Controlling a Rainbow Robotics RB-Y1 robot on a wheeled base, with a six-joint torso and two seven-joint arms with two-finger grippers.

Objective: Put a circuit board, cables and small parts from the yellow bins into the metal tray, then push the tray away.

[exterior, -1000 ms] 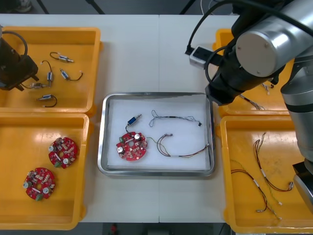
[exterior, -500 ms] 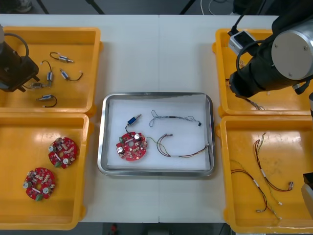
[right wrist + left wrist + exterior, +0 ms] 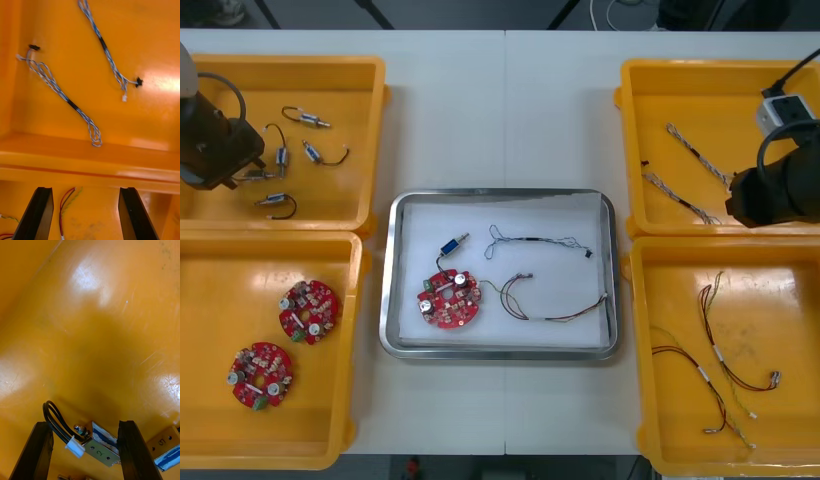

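Four things in metal tray (image 3: 387,300): circuit board (image 3: 448,298), small metal part (image 3: 452,245), black cable (image 3: 535,240), red and yellow cable (image 3: 552,308). All lie flat on the white liner, mid-counter.
Left end effector (image 3: 85,426): over far left bin (image 3: 375,120), fingers spread wide, straddling a loose bin part (image 3: 100,450) on the bin floor. Nothing looks clamped.
Right end effector (image 3: 84,192): fingers wide apart, empty, above the wall between far right bin (image 3: 630,130) and near right bin (image 3: 638,330). Blue and white cables (image 3: 56,88) lie beyond the fingertips.
Why so: both arms stand outboard over the bins, so the tray is uncovered.
Edges: tray rim is just beside the bins on either side; contact on the right, cannot tell.
Room: bare counter (image 3: 505,110) beyond the tray's far rim; push path looks open.
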